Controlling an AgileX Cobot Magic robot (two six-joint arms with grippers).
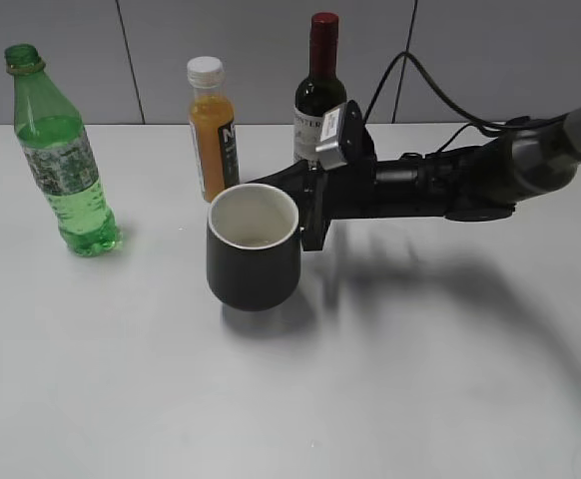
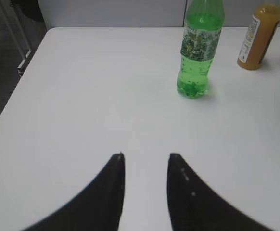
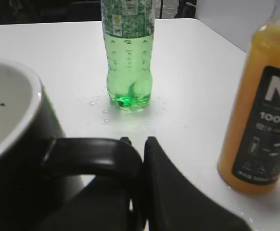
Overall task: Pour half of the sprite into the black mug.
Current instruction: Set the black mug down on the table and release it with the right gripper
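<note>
At centre frame, right gripper pinched shut on black mug handle; left gripper part-open, empty. Sprite uncapped, upper left. Steady mug upright nearer bottle.

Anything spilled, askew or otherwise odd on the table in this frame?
Yes. In the right wrist view small clear droplets speckle the table around the base of the sprite, which looks like splashed liquid. The sprite stands upright with no cap on. Nothing else looks out of place.
</note>
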